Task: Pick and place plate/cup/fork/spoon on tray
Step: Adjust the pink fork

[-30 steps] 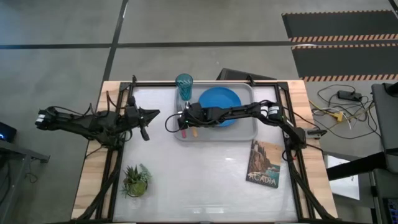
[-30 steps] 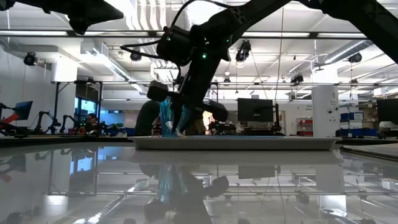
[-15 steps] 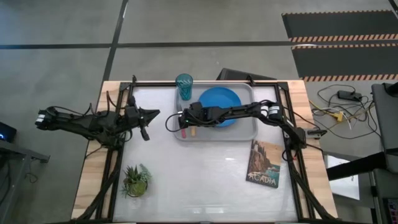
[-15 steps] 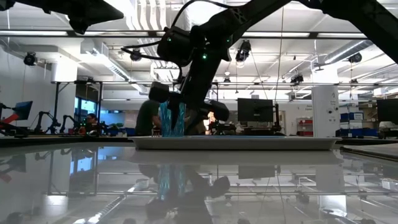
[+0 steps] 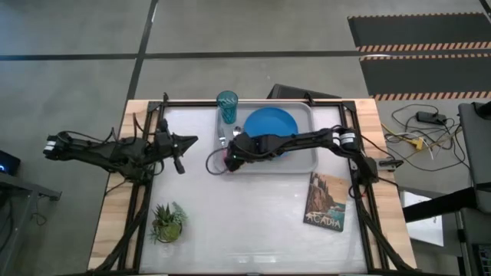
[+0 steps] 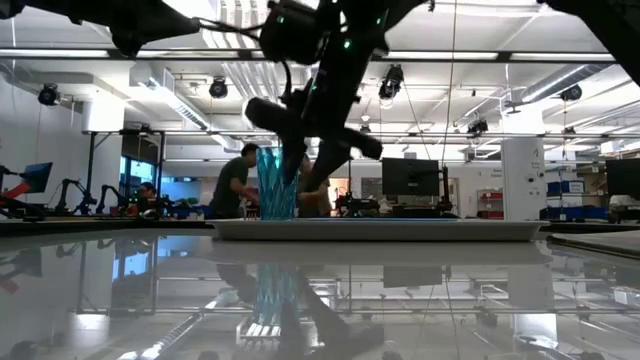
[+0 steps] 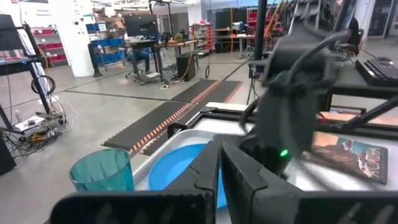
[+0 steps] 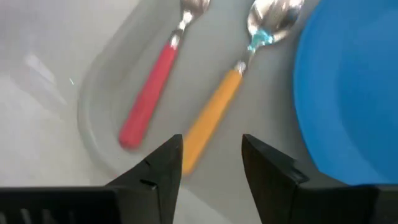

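The grey tray (image 5: pixel 303 157) lies at the table's far middle. The blue plate (image 5: pixel 270 123) lies flat in it, and the teal cup (image 5: pixel 227 103) stands upright at its far left corner. In the right wrist view the pink-handled fork (image 8: pixel 146 106) and the orange-handled spoon (image 8: pixel 217 106) lie side by side on the tray floor, left of the plate (image 8: pixel 348 93). My right gripper (image 8: pixel 211 146) hangs open above the spoon's handle end, over the tray's near left part (image 5: pixel 229 159). Left of the tray, my left gripper (image 5: pixel 180 146) is shut on nothing.
A picture book (image 5: pixel 326 201) lies near the table's right edge, just nearer than the tray. A small potted plant (image 5: pixel 167 222) stands at the near left. The table between them is bare. A person shows in the room beyond the table (image 6: pixel 235 185).
My right gripper has opened over the fork and spoon, risen from the tray floor and drawn a little toward the table's near edge. The fork, spoon, plate and cup have stayed where they were.
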{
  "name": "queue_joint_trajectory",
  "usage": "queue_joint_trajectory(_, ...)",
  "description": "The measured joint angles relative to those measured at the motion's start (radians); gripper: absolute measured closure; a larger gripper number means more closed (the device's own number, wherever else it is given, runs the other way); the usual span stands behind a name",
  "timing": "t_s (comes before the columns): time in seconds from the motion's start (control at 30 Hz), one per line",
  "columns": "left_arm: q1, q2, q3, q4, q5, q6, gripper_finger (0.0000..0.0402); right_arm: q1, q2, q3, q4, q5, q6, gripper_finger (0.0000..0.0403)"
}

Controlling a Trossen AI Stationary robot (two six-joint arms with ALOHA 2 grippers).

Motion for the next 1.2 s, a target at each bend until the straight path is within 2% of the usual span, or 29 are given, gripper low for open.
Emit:
queue_joint_trajectory(0.23, 0.000, 0.075, -0.001, -0.033, 0.014, -0.041, 0.0402, 0.119, -0.053, -0.001, -0.215, 0.061, -0.074, 0.0292)
queue_joint_trajectory(0.33, 0.000, 0.134, 0.017, -0.033, 0.016, -0.051, 0.0402, 0.182, -0.090, -0.024, -0.246, 0.094, -0.084, 0.0318)
queue_joint_trajectory(0.5, 0.002, 0.267, 0.047, -0.037, 0.016, -0.063, 0.0402, 0.276, -0.205, -0.125, -0.242, 0.155, -0.116, 0.0361)
queue_joint_trajectory(0.67, 0.033, 0.402, 0.092, -0.113, 0.017, -0.189, 0.0402, 0.338, -0.348, -0.280, -0.231, 0.255, -0.118, 0.0390)
queue_joint_trajectory(0.8, 0.056, 0.512, 0.140, -0.235, 0.018, -0.314, 0.0402, 0.370, -0.479, -0.434, -0.154, 0.344, -0.120, 0.0394)
queue_joint_trajectory(0.97, 0.090, 0.671, 0.210, -0.354, 0.018, -0.402, 0.0402, 0.367, -0.658, -0.636, 0.036, 0.362, -0.196, 0.0394)
queue_joint_trajectory(1.13, 0.176, 0.832, 0.338, -0.524, 0.075, -0.376, 0.0402, 0.367, -0.827, -0.815, 0.276, 0.358, -0.336, 0.0394)
queue_joint_trajectory(1.2, 0.212, 0.893, 0.379, -0.556, 0.129, -0.253, 0.0402, 0.366, -0.886, -0.874, 0.377, 0.359, -0.410, 0.0394)
